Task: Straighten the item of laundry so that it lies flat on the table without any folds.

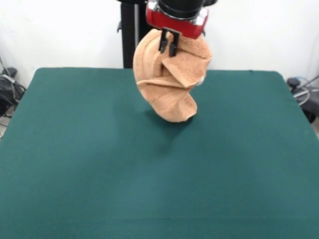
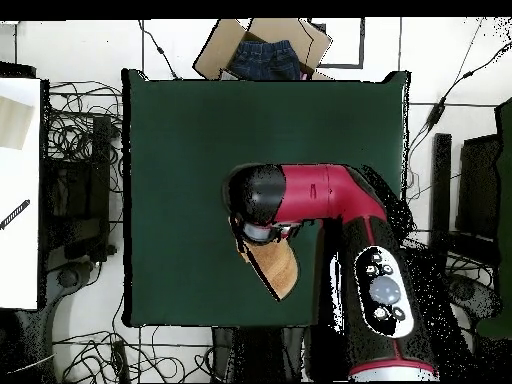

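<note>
The orange-tan towel (image 1: 171, 74) hangs bunched and folded from my gripper (image 1: 168, 46), lifted clear of the dark green table (image 1: 99, 164) or barely brushing it at its lowest fold. The gripper is shut on the towel's upper part, its black fingers (image 1: 163, 42) pinching the cloth. In the overhead view the arm's red and black head covers most of the towel (image 2: 277, 268); only a tan lobe shows below it, near the table's (image 2: 190, 140) robot-side edge. The gripper itself is hidden there.
A cardboard box (image 2: 262, 50) with blue cloth inside stands beyond the table's far edge in the overhead view. Cables and equipment (image 2: 75, 180) lie on the floor around the table. The robot's black pedestal (image 1: 130, 35) stands behind the table.
</note>
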Robot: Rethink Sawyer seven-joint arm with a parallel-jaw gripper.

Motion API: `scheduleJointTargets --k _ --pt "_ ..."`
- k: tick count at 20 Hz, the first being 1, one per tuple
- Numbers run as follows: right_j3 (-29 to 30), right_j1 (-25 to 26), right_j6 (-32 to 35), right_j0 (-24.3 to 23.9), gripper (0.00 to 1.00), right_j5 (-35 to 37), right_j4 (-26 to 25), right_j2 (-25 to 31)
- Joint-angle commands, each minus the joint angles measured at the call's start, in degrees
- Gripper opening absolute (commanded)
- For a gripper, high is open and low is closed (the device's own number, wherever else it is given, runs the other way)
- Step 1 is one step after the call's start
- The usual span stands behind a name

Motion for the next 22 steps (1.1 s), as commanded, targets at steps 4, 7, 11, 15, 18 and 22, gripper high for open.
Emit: scheduleJointTargets --k 4,7,11,15,18,22 --pt "9.56 -3.55 13.45 7.83 0.0 -8.0 6.98 -1.28" --pt "10.05 -4.33 12.07 7.85 0.0 -6.93 9.37 -1.57" --pt "10.69 -5.5 12.56 9.29 0.0 -6.81 11.4 -2.74" --pt "11.4 -6.81 11.42 9.54 0.0 -5.4 12.47 -3.54" --pt "11.39 -7.02 10.31 9.43 0.0 -4.78 12.66 -3.76" --pt "13.3 -6.26 10.68 8.72 0.0 -9.44 14.26 -3.49"
